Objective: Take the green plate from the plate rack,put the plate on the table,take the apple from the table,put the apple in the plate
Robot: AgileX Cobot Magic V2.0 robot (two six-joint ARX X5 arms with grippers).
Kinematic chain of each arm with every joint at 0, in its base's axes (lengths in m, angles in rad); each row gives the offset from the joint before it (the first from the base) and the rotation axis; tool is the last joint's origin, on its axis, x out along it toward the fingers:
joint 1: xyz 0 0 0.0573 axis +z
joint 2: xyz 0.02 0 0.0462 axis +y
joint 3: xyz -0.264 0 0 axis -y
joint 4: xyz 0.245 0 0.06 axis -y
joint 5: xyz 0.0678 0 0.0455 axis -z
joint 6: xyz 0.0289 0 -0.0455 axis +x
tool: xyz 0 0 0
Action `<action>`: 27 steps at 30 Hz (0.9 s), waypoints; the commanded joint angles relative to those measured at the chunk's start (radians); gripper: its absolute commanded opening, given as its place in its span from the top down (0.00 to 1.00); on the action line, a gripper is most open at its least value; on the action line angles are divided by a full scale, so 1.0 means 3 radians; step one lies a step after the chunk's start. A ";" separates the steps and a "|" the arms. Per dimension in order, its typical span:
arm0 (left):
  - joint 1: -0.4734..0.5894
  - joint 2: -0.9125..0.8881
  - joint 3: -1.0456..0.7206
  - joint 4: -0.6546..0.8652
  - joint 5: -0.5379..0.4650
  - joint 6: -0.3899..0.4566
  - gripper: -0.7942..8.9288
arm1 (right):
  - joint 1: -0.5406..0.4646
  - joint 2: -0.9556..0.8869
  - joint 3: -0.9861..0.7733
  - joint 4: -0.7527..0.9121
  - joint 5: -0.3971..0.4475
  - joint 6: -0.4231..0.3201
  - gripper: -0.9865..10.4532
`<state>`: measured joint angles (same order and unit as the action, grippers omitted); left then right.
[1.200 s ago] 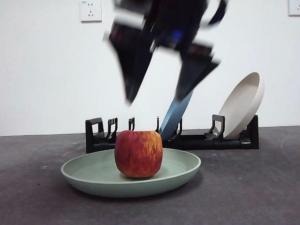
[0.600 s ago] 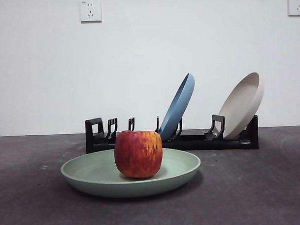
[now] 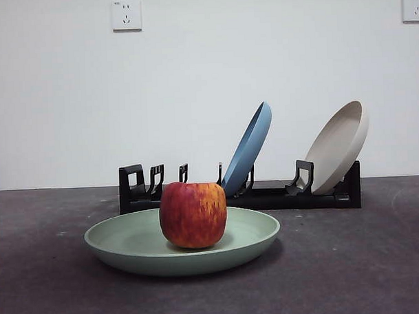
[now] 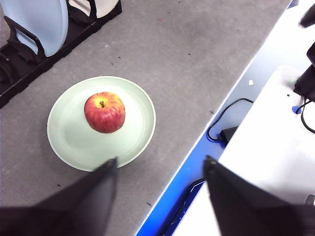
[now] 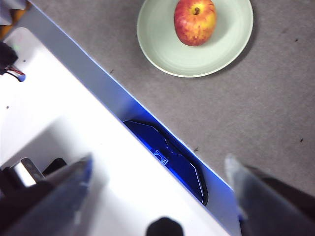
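Mint-green and matte, the green plate (image 3: 183, 247) lies flat on the dark grey table (image 3: 364, 262), in front of the plate rack (image 3: 266, 196), and the red apple (image 3: 193, 215) sits upright inside it, a little off the plate's centre with its stem up. Behind them the rack holds a blue plate (image 3: 248, 148) leaning in a middle slot and a cream-white plate (image 3: 338, 147) leaning at one end; the slotted holders at the other end stand bare. Neither arm shows in the front view. The left gripper (image 4: 160, 169) hangs high above the table's near edge with its jaws spread wide and nothing between them; plate and apple lie well apart from it, further in on the tabletop toward the rack. The right gripper (image 5: 160, 169) also hangs high, its blurred jaws wide apart and holding nothing, over the near edge where the table meets a white surface (image 5: 59, 123) with a blue strip (image 5: 162, 157); the plate with the apple lies well clear of it on the grey top. A black cable (image 4: 224, 115) runs along the floor beside the table's edge in the left wrist view.
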<state>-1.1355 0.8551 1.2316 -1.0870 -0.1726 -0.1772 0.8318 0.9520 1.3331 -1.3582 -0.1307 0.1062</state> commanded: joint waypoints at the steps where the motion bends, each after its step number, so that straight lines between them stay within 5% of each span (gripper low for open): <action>1: -0.0006 -0.0003 0.0000 0.0003 0.0003 -0.0014 0.93 | 0.0009 0.0006 0.0005 -0.0055 -0.0009 0.0025 0.94; 27: -0.0006 -0.0003 0.0000 -0.0022 -0.0028 -0.0013 0.92 | 0.0005 -0.0042 0.0005 -0.0037 0.0009 0.0142 0.91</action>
<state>-1.1355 0.8551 1.2316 -1.0939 -0.1768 -0.1780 0.8318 0.9409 1.3331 -1.3582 -0.1291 0.1394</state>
